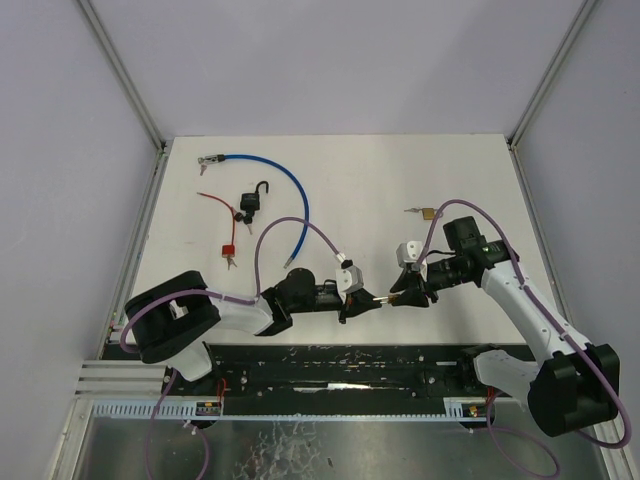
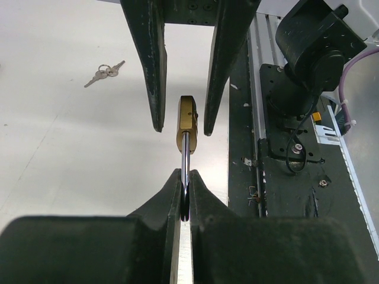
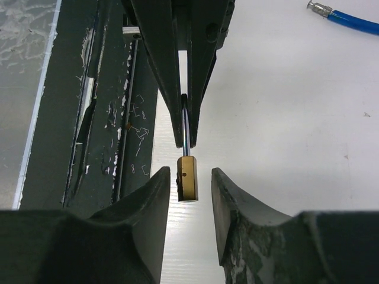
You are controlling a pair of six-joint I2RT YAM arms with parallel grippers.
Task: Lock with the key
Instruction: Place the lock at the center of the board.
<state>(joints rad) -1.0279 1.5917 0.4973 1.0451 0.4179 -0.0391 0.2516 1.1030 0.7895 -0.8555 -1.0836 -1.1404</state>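
Observation:
A small brass padlock (image 1: 383,298) hangs between my two grippers above the table's front edge. My left gripper (image 1: 362,301) is shut on its steel shackle (image 2: 185,160), seen edge-on in the left wrist view. The brass body (image 2: 188,121) points away from it. My right gripper (image 1: 402,296) is open, with its fingers on both sides of the brass body (image 3: 187,177) and a gap on each side. A small bunch of keys (image 1: 422,212) lies on the table behind the right arm and also shows in the left wrist view (image 2: 105,72). No key is in either gripper.
A blue cable lock (image 1: 292,190) curves across the back left. Beside it stand a black padlock (image 1: 252,205) and a red cable lock (image 1: 228,238). The black rail (image 1: 340,365) runs along the table's front edge under the grippers.

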